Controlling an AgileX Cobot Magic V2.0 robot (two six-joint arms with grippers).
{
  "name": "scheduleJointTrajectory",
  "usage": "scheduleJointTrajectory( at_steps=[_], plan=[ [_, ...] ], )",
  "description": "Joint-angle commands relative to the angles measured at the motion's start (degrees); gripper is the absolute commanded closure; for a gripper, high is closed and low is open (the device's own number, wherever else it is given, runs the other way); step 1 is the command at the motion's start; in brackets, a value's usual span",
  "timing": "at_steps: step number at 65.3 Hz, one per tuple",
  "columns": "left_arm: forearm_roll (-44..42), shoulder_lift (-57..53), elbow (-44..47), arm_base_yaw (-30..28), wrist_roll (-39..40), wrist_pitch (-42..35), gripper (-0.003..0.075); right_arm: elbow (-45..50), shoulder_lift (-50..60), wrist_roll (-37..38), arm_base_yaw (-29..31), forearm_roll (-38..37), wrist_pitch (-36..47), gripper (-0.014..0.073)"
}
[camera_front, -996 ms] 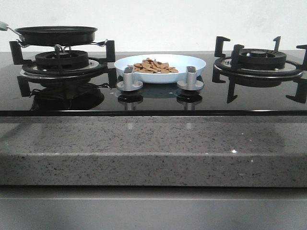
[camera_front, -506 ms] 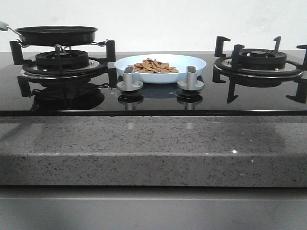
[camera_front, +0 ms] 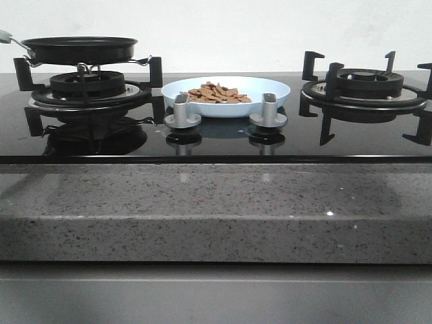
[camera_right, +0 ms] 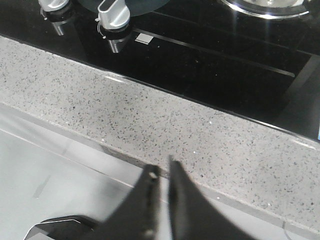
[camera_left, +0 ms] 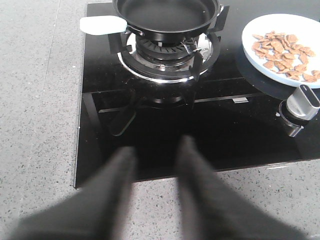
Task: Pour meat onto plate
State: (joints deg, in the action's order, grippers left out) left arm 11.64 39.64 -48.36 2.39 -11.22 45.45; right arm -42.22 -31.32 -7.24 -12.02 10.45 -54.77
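Observation:
The meat (camera_front: 216, 94) (camera_left: 283, 50), a heap of small orange-brown slices, lies on the pale blue plate (camera_front: 270, 86) (camera_left: 260, 27) at the middle of the hob. An empty black frying pan (camera_front: 79, 48) (camera_left: 167, 15) with a pale handle (camera_left: 102, 25) sits on the left burner. In its wrist view my left gripper (camera_left: 156, 150) hangs open over the hob's front edge, well short of the pan, nothing between its fingers. My right gripper (camera_right: 162, 170) is shut and empty, over the counter's front edge. Neither gripper appears in the front view.
Two silver knobs (camera_front: 182, 111) (camera_front: 268, 110) stand in front of the plate. A bare black burner grate (camera_front: 364, 84) is on the right. The speckled grey stone counter (camera_front: 216, 209) runs along the front of the black glass hob (camera_front: 216, 142).

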Motion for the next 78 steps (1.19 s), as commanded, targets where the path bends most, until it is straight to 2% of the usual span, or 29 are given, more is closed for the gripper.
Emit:
scheduleJointTrajectory(
  at_steps=[1, 23, 30, 43, 54, 72, 78],
  plan=[
    [0.9, 0.0, -1.3, 0.5, 0.5, -4.4, 0.0732, -1.5, -0.2, -0.3, 0.0, -0.2, 3.3, 0.0657],
    [1.2, 0.0, -1.3, 0.7, 0.5, -4.5, 0.0741, -1.5, -0.2, -0.3, 0.0, -0.1, 2.2, 0.0663],
    [1.2, -2.6, 0.8, 2.6, 0.5, -7.6, 0.0741, -1.5, -0.2, -0.3, 0.0, -0.1, 2.1, 0.0663],
    [2.5, -19.0, 15.9, 1.6, 0.5, -22.2, 0.0741, -1.5, -0.2, -0.3, 0.0, -0.1, 1.8, 0.0663],
    [0.0, -31.0, 28.3, -0.4, 0.5, -29.1, 0.0741, -1.5, -0.2, -0.3, 0.0, -0.1, 1.6, 0.0663],
    [-6.5, -39.7, 44.0, -0.8, 4.4, -41.0, 0.0741, -1.5, -0.2, -0.3, 0.0, -0.1, 1.4, 0.0663],
    [-6.6, -41.0, 49.2, -0.9, 4.5, -48.4, 0.0741, -1.5, -0.2, -0.3, 0.0, -0.1, 1.4, 0.0663]
  ],
)
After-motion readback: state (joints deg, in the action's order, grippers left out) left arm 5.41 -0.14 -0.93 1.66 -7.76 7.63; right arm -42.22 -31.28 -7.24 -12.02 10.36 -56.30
